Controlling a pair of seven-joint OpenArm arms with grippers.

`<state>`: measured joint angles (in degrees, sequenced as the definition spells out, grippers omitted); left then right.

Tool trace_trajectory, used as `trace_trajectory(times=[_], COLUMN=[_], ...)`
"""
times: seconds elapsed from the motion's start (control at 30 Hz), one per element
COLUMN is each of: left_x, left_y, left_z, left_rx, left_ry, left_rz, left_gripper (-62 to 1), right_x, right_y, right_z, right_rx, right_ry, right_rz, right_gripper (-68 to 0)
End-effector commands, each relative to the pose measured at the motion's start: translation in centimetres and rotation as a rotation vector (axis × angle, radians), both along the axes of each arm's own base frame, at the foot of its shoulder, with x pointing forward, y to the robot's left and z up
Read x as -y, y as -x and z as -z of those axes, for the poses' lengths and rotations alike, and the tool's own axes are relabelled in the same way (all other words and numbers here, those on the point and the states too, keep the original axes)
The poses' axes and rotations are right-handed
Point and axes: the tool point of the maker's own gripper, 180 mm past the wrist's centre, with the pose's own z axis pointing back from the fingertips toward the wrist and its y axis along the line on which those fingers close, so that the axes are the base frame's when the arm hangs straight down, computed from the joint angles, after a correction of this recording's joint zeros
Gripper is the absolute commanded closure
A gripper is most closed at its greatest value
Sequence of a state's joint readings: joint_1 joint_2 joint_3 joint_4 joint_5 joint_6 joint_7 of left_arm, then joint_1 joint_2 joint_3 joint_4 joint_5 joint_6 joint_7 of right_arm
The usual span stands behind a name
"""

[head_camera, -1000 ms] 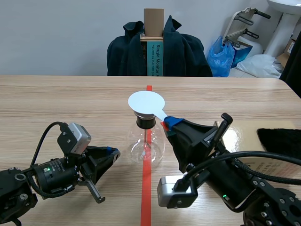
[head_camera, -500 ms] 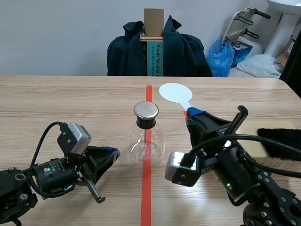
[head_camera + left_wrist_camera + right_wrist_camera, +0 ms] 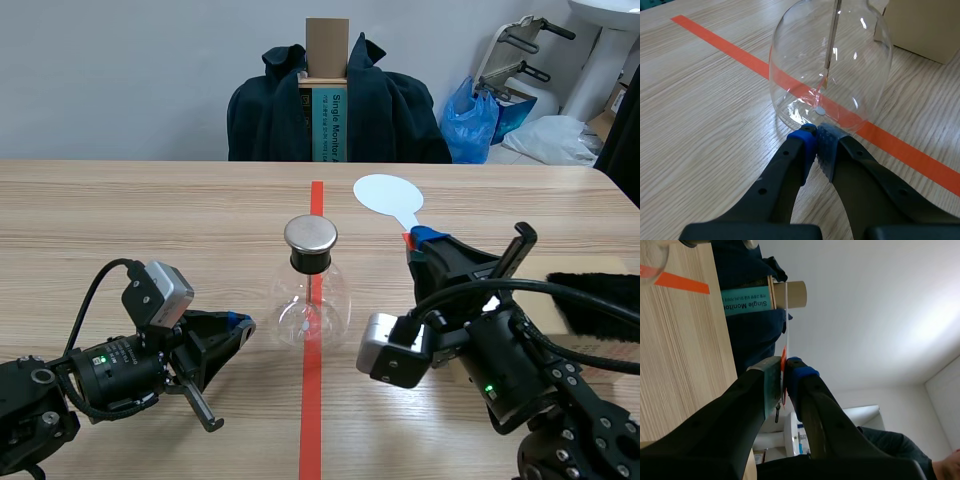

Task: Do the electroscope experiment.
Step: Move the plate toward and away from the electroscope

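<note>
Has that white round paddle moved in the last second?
Yes. The white paddle went from above the metal cap to its right and farther from the robot.

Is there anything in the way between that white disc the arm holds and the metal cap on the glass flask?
Nothing visible: only open air lies between the white disc and the metal cap.

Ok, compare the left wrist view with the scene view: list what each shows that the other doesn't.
Both views: the left gripper with its pads meeting, shut on nothing, just short of the glass flask and the thin rod inside it. Scene view only: the flask's metal cap, the right gripper shut on the white paddle, clear of the cap, and a black furry cloth. Also in both: flask, tape line, wooden table.
</note>
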<state>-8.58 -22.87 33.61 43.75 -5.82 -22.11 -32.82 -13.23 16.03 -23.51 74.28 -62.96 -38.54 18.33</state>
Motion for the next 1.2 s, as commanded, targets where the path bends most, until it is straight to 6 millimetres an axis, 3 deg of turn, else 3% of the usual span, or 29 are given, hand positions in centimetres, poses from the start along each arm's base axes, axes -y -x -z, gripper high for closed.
trace_trajectory(times=[0.0, 0.47, 1.17], left_x=[0.4, 0.4, 0.4], left_y=[-0.8, -0.8, -0.7], left_z=[-1.1, -1.1, -1.1], left_rx=[0.03, 0.03, 0.028], left_ry=[0.027, 0.027, 0.027], left_rz=[-0.002, -0.002, -0.002], left_gripper=[-3.2, -3.2, -3.2], right_x=[-0.4, -4.0, -4.9], right_y=[-0.1, 2.7, 3.5], right_z=[-0.9, -0.9, -0.9], right_rx=[0.035, 0.067, 0.075], right_ry=[0.003, 0.039, 0.044], right_rz=[-0.032, -0.285, -0.35], right_gripper=[-0.8, -0.8, -0.8])
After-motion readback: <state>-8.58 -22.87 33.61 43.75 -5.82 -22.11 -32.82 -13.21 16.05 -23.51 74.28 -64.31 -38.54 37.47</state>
